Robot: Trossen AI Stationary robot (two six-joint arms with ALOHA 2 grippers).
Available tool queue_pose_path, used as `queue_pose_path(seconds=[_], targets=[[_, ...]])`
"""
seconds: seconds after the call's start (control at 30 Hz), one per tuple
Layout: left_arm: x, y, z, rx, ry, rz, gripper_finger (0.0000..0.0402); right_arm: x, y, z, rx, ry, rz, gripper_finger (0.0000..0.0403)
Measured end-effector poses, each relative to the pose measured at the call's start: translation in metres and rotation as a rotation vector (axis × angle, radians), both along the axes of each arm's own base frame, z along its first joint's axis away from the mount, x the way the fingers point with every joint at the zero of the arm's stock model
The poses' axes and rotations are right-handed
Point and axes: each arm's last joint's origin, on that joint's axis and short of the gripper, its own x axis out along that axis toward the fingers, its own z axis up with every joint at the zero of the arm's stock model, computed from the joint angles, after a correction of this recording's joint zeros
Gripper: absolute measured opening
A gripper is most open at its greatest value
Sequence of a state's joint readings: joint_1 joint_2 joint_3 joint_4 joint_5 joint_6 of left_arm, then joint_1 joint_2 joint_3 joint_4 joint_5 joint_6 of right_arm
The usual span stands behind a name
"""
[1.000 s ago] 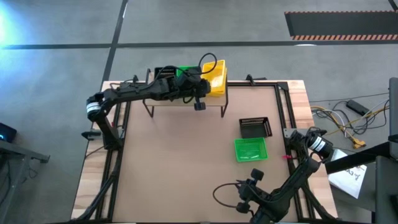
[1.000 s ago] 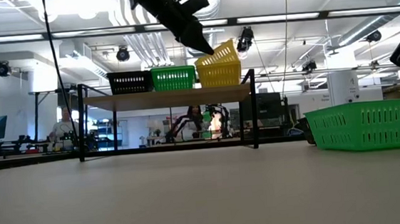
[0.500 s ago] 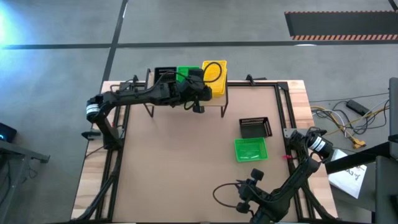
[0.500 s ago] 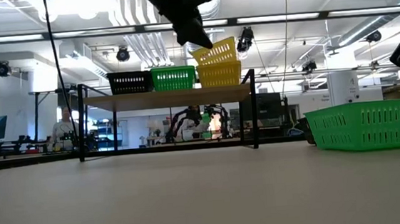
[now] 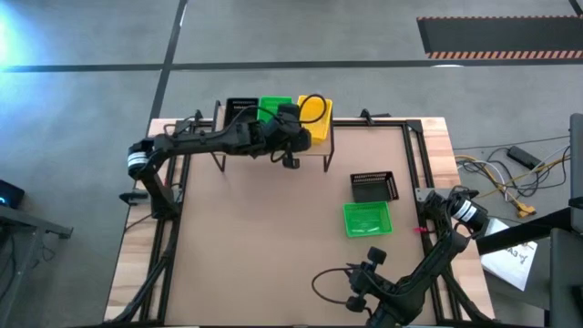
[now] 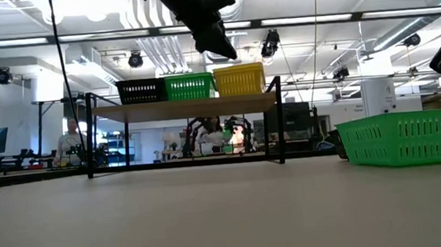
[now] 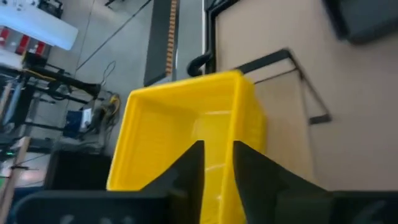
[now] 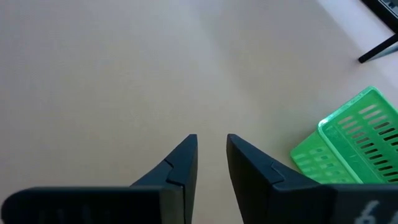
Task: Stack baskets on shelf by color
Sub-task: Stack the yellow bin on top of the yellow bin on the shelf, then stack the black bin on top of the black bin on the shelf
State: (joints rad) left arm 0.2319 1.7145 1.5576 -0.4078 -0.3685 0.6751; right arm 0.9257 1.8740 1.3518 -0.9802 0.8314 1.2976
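Note:
The shelf [image 6: 180, 105] carries three stacks side by side: black baskets [image 6: 141, 91], green baskets [image 6: 189, 86] and yellow baskets [image 6: 239, 80]. The top yellow basket [image 7: 186, 124] sits level, nested in its stack at the shelf's right end [image 5: 316, 117]. My left gripper [image 7: 217, 155] hovers just above that basket's front rim, its fingers a narrow gap apart. A black basket [image 5: 374, 186] and a green basket [image 5: 366, 219] rest on the tabletop. My right gripper [image 8: 211, 146] waits low over the table's near right part, slightly open.
The loose green basket [image 6: 407, 136] and black basket lie on the table's right side, between the shelf and my right arm [image 5: 428, 264]. The green basket's corner shows in the right wrist view [image 8: 348, 140]. Bare tabletop [image 5: 255, 237] stretches in front of the shelf.
The top yellow basket was hanging tilted from my left gripper above the yellow stack. It has dropped level into the stack and no longer hangs from the fingers. My left gripper has shifted slightly toward the table's front and stays above the basket.

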Motion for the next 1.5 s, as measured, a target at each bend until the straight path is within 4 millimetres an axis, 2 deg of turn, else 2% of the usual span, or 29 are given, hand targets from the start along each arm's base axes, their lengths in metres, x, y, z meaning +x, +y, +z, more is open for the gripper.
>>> queue_pose_path(seconds=[0.17, 0.3, 0.43, 0.57, 0.73, 1.03, 1.13, 1.3, 1.4, 1.5], targets=[[-0.002, -0.004, 0.011, -0.060, -0.076, 0.013, 0.0105, -0.002, 0.001, 0.000, -0.006, -0.003, 0.006, 0.0073], [-0.012, -0.008, 0.020, -0.095, -0.088, 0.035, 0.0111, -0.008, 0.006, 0.000, 0.002, -0.012, 0.015, 0.0065], [-0.020, 0.005, 0.007, -0.131, -0.018, 0.121, 0.0097, -0.015, 0.011, -0.001, 0.015, -0.023, 0.021, 0.0061], [-0.018, 0.013, -0.007, -0.147, 0.006, 0.159, 0.0073, -0.019, 0.014, 0.000, 0.018, -0.051, 0.023, 0.0059], [-0.010, 0.014, -0.011, -0.151, -0.033, 0.143, 0.0053, -0.020, 0.014, 0.000, 0.015, -0.055, 0.026, 0.0058], [-0.002, 0.009, -0.003, -0.213, -0.144, 0.046, 0.0049, -0.022, 0.015, 0.000, 0.023, -0.063, 0.016, 0.0057], [-0.006, -0.002, 0.008, -0.210, -0.150, 0.021, 0.0049, -0.022, 0.014, 0.000, 0.045, -0.082, -0.020, 0.0056], [-0.029, -0.043, 0.025, -0.231, -0.075, -0.068, 0.0049, -0.028, 0.003, 0.002, 0.043, -0.112, -0.162, 0.0056], [-0.047, -0.075, 0.016, -0.273, 0.012, -0.096, 0.0049, -0.032, -0.010, 0.005, -0.002, -0.128, -0.260, 0.0056], [-0.070, -0.109, -0.003, -0.302, 0.049, -0.103, 0.0049, -0.032, -0.023, 0.008, -0.050, -0.145, -0.350, 0.0061]])
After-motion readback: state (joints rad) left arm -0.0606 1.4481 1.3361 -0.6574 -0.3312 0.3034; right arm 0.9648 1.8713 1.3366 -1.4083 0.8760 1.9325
